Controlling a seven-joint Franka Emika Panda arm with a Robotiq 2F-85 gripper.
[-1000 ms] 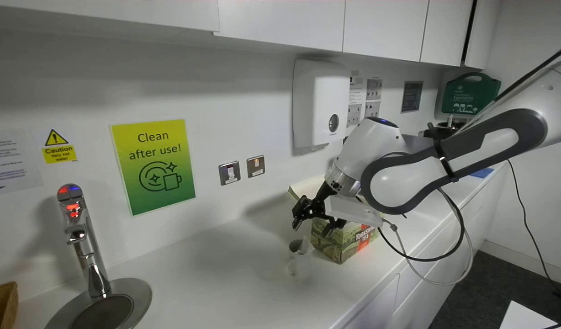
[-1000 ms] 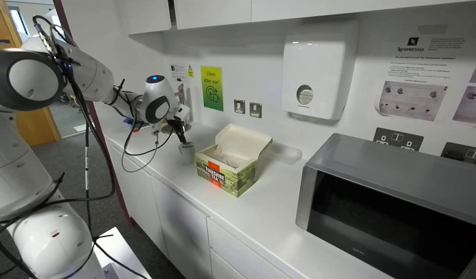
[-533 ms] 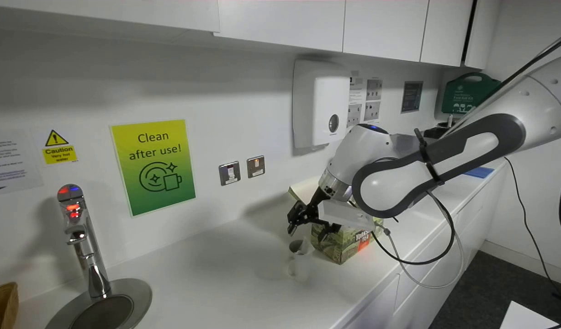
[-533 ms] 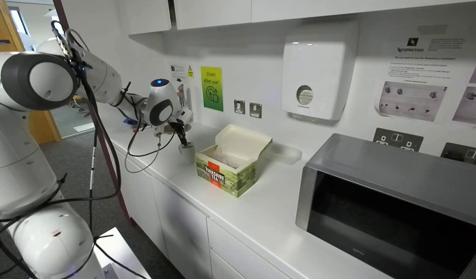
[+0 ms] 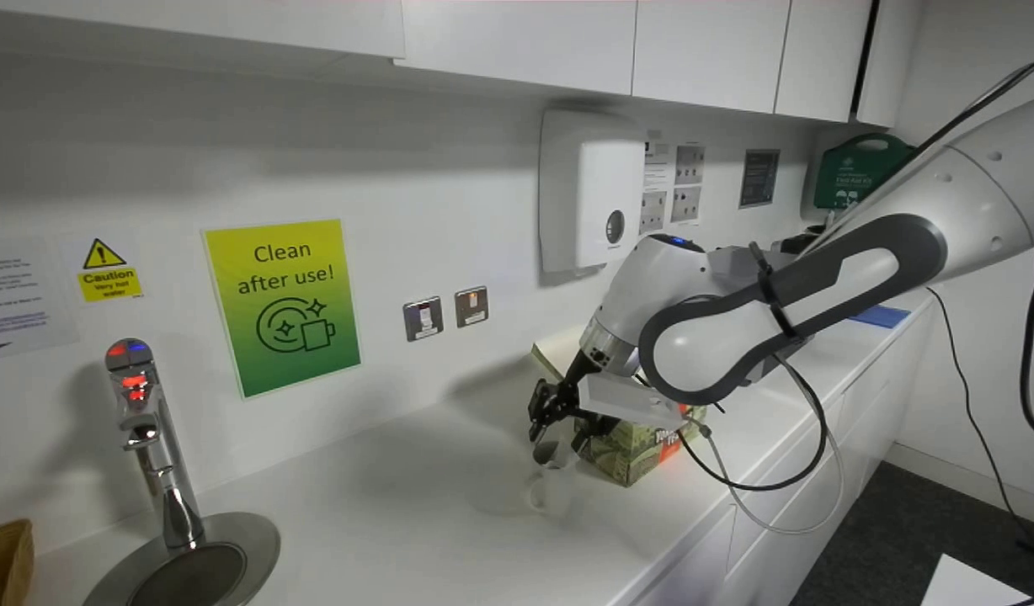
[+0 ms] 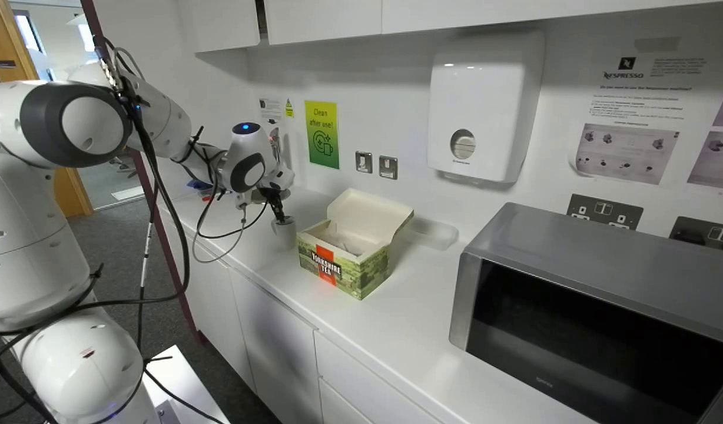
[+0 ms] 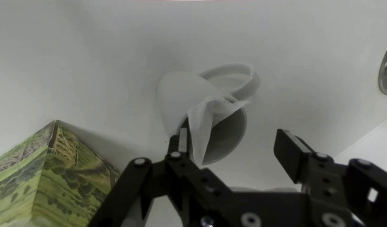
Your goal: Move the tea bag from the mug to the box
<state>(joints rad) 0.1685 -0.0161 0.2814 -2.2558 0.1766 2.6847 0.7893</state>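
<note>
The white mug stands upright on the counter beside the box; it also shows in an exterior view and the wrist view. A white tea bag is draped over the mug's rim, across part of the opening. The green and red printed box stands with its cream lid up; its corner shows in the wrist view. My gripper is open just above the mug. One finger is close beside the tea bag; the other is well off to the right. It shows low over the mug in an exterior view.
A tap and round drain are at the counter's far end. A grey microwave stands beyond the box. A clear plastic tray lies behind the box. A white dispenser hangs on the wall above.
My open gripper has moved down and slightly left in an exterior view, closer to the mug's opening. The mug and the box have not moved.
</note>
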